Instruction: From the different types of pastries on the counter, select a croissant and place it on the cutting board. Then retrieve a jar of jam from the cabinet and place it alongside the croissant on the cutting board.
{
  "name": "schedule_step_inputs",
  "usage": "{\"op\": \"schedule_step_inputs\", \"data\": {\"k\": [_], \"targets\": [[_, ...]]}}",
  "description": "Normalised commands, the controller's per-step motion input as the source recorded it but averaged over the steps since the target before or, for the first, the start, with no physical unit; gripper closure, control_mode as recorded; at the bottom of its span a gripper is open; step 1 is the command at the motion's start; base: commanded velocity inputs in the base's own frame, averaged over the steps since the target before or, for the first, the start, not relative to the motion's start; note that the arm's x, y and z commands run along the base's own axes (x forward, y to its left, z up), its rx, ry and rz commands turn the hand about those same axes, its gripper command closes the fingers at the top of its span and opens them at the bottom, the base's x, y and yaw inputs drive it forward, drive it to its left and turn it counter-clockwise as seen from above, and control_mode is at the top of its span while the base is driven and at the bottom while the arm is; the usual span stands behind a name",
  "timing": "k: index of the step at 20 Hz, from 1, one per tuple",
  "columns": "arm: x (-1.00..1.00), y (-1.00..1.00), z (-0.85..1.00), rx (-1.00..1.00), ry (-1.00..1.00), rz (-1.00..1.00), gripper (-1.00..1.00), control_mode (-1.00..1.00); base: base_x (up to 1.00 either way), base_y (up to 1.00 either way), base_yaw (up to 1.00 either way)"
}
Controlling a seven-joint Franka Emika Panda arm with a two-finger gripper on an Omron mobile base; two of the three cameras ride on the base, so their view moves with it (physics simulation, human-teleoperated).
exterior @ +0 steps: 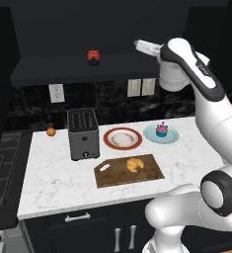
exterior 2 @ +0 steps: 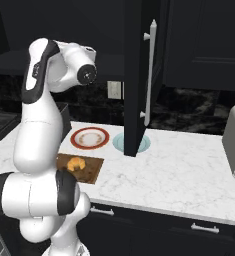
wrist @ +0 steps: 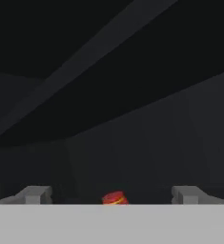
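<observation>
The croissant (exterior: 134, 164) is seen lying on the cutting board (exterior: 115, 177), in the lower middle of the left base view. The jar of jam (exterior: 93, 57) is seen standing on the shelf of the cabinet (exterior: 48, 74), in the upper middle of that view; in the hand view it appears small at the bottom centre, between the two finger tips. The gripper (wrist: 113, 194) is held wide open and nothing is held in it. The cupcake (exterior: 161, 130) is placed on a pale blue plate (exterior: 151, 133), beside a red-rimmed plate (exterior: 122, 138) and a toaster (exterior: 83, 133). No writing can be read anywhere
</observation>
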Motion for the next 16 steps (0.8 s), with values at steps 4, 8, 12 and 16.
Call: {"op": "schedule_step_inputs", "data": {"k": [4,8,12,16], "targets": [[0.01,0.02,0.00,-0.22,-0.32,0.36,-1.00,-1.00,0.00,0.00,0.00],[0.00,0.00,0.00,-0.02,-0.03,0.05,-1.00,-1.00,0.00,0.00,0.00],[0.28,0.08,0.00,-0.05,0.00,0.06,-1.00,-1.00,0.00,0.00,0.00],[0.25,0.46,0.03,-0.37,-0.05,0.23,-1.00,-1.00,0.00,0.00,0.00]]}}
